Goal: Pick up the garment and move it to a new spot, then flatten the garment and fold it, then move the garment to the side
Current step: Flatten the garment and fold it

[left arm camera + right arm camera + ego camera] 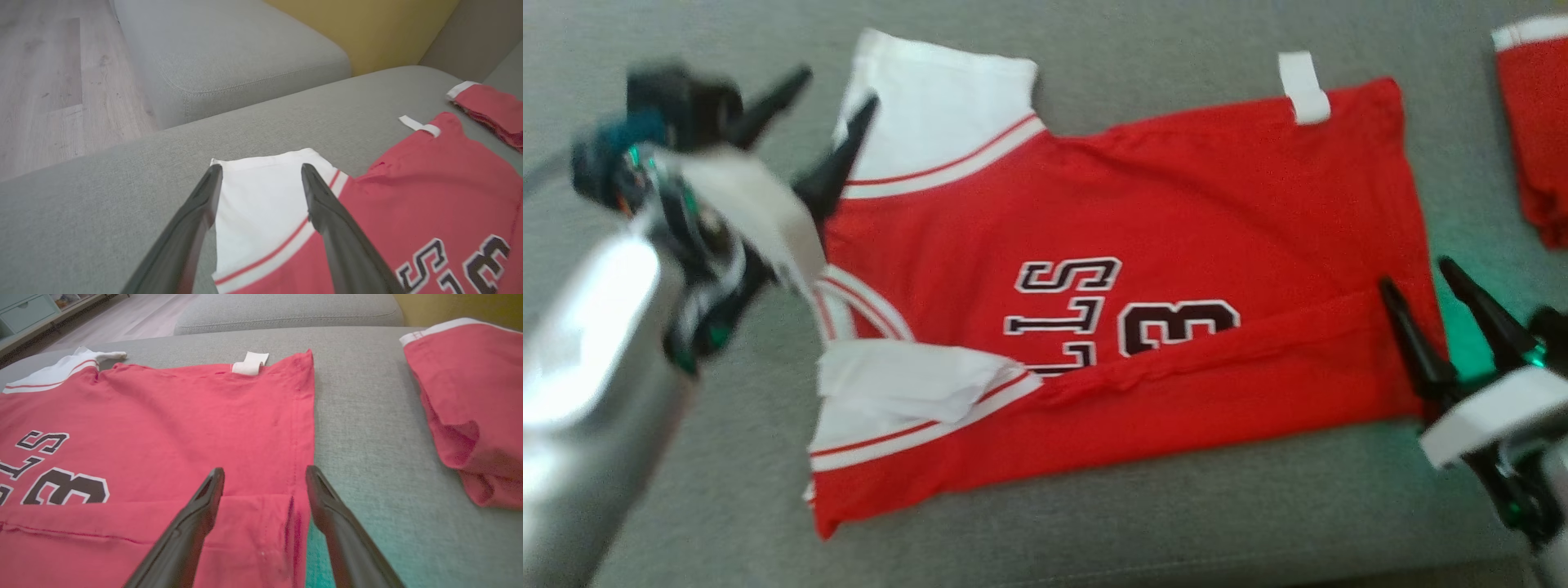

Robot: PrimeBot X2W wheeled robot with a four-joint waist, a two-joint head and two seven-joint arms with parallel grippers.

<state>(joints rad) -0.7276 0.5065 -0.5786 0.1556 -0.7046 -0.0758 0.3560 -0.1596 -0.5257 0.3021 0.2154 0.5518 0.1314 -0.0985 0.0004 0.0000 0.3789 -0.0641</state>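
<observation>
The garment (1176,204) is a red jersey with white sleeves and black lettering, lying sideways on the grey sofa seat (1094,523). Its near long edge is folded over the lettering. My left gripper (840,86) hovers open over the white sleeve at the jersey's left end, and in the left wrist view its fingers (261,167) straddle that sleeve (261,204) with nothing pinched. My right gripper (1414,272) stands open at the jersey's right hem, above the folded flap (245,522). Its fingers (265,468) are spread, with the cloth (184,416) lying loose below them.
A second red piece of clothing (1535,122) with a white band lies at the far right of the seat. A grey cushion block (229,53) and a yellow cushion (367,28) stand beyond the seat. Wooden floor (53,81) lies past the sofa's left edge.
</observation>
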